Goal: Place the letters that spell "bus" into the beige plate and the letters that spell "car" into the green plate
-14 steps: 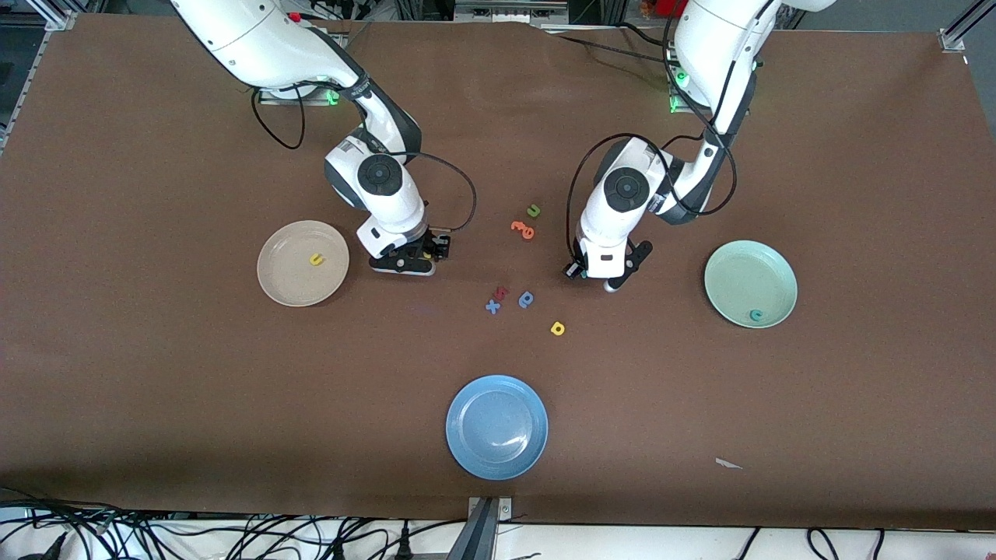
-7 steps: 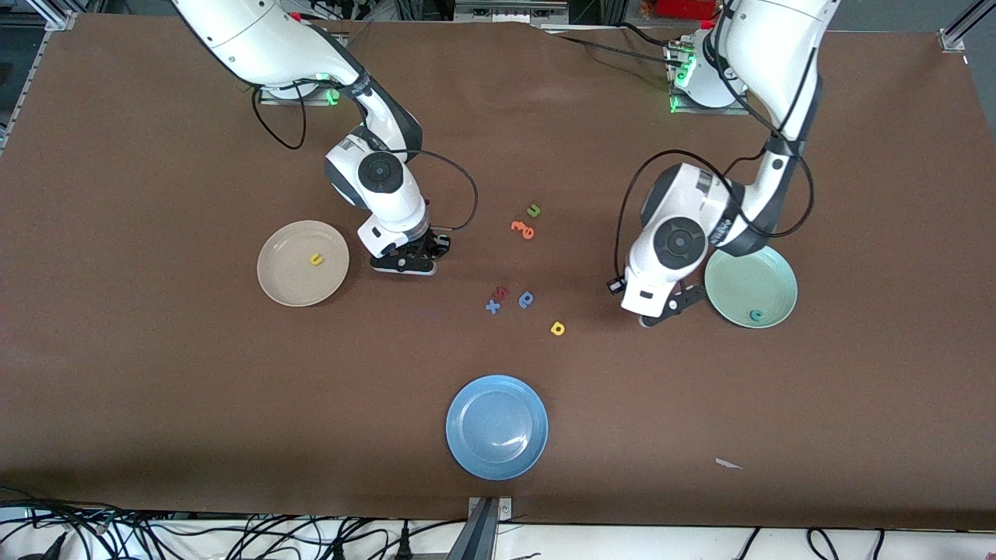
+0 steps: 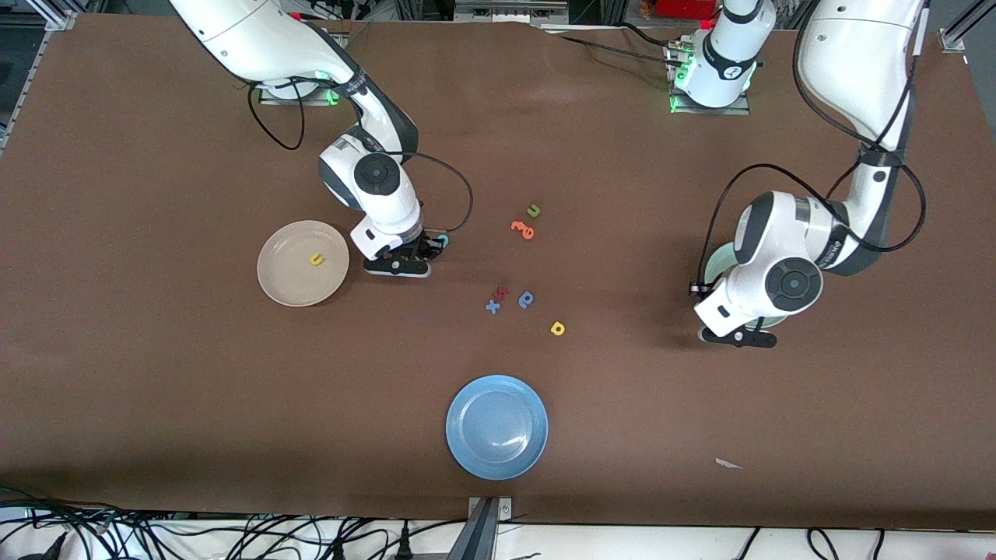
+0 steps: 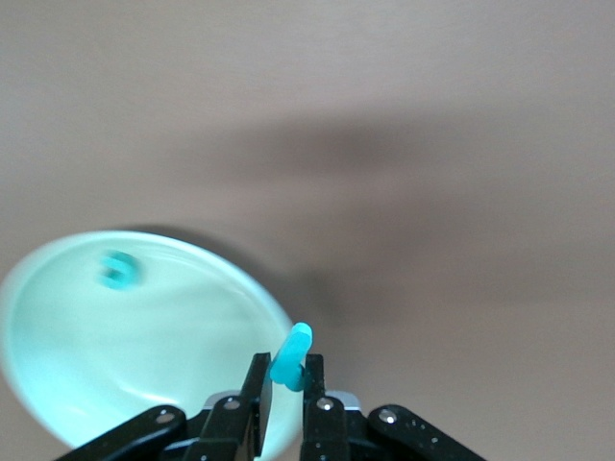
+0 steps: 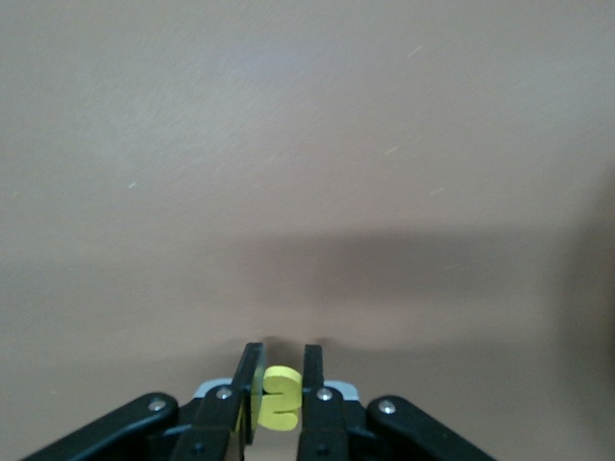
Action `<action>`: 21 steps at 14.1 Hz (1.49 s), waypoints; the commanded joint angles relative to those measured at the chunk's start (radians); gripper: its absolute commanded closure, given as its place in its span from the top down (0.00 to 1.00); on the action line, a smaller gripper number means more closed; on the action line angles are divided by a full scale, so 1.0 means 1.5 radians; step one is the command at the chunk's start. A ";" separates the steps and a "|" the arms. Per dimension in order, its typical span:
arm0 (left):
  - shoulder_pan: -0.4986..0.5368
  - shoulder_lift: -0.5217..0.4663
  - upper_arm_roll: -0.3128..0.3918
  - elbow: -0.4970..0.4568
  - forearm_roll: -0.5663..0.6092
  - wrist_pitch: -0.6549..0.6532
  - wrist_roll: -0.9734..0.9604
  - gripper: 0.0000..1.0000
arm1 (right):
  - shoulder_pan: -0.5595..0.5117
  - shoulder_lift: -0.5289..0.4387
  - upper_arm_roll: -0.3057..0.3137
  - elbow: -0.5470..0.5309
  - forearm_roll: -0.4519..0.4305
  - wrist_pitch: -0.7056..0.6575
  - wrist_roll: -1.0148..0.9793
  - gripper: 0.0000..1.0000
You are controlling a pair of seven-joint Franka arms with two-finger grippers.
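the left gripper (image 4: 284,384), pinching the teal "r" (image 4: 290,355) upright, has swung from centre frame to the green plate (image 4: 58,384) at right, where the teal "c" (image 4: 118,270) lies. the right gripper (image 5: 280,379) has closed on the yellow "s" (image 5: 281,397) beside the beige plate (image 3: 284,284) holding the yellow "u" (image 3: 316,259).

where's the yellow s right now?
The yellow s is pinched in the right gripper, shown in the right wrist view. In the front view that gripper sits low over bare table beside the beige plate, on its side toward the loose letters.
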 commanded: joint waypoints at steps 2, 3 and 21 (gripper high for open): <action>0.025 0.006 -0.010 0.000 0.077 -0.009 0.090 0.00 | -0.070 -0.083 0.003 -0.019 -0.001 -0.076 -0.133 0.00; 0.026 0.018 -0.010 0.001 0.088 -0.009 0.112 0.02 | -0.091 -0.100 0.003 -0.034 -0.001 -0.079 -0.177 0.00; -0.154 0.113 -0.018 0.131 -0.205 0.157 -0.504 1.00 | -0.203 -0.145 0.033 -0.105 0.073 -0.068 -0.317 1.00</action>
